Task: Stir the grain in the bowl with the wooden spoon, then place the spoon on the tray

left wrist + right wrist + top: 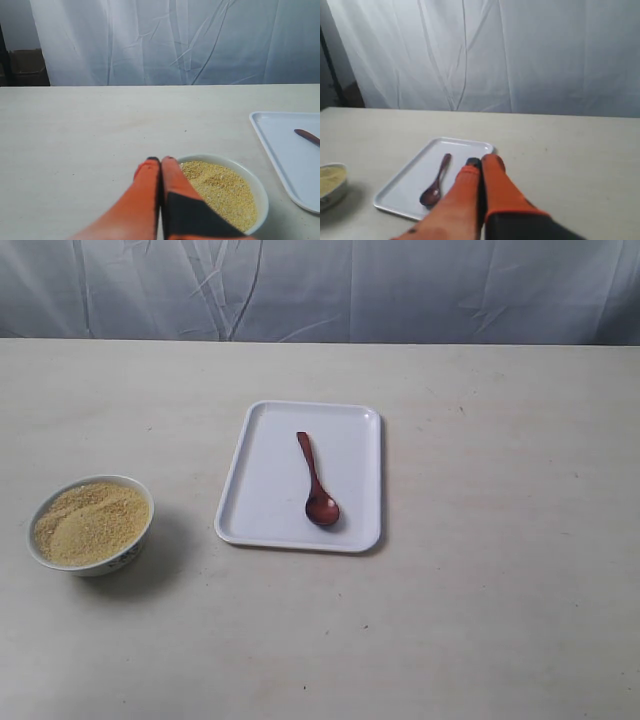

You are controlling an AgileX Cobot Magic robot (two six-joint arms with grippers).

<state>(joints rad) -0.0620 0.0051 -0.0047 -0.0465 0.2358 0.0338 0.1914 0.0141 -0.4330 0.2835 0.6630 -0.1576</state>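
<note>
The dark reddish-brown wooden spoon [316, 482] lies on the white tray [262, 472] at the table's middle, scoop toward the front; the spoon [435, 181] and tray [405, 182] also show in the right wrist view. The small white bowl [125, 548] stands at the left, filled with golden grain [90, 521]. Neither arm shows in the exterior view. My left gripper [160, 160] is shut with nothing in it, its tips held well above the table. My right gripper [481, 162] is shut and empty, held apart from the tray and short of the spoon.
A pale cloth backdrop [320, 288] hangs behind the table's far edge. The beige tabletop [500, 540] stretches bare to the right of the tray and along the front. A corner of the tray [280, 145] with the spoon handle [306, 136] appears in the left wrist view.
</note>
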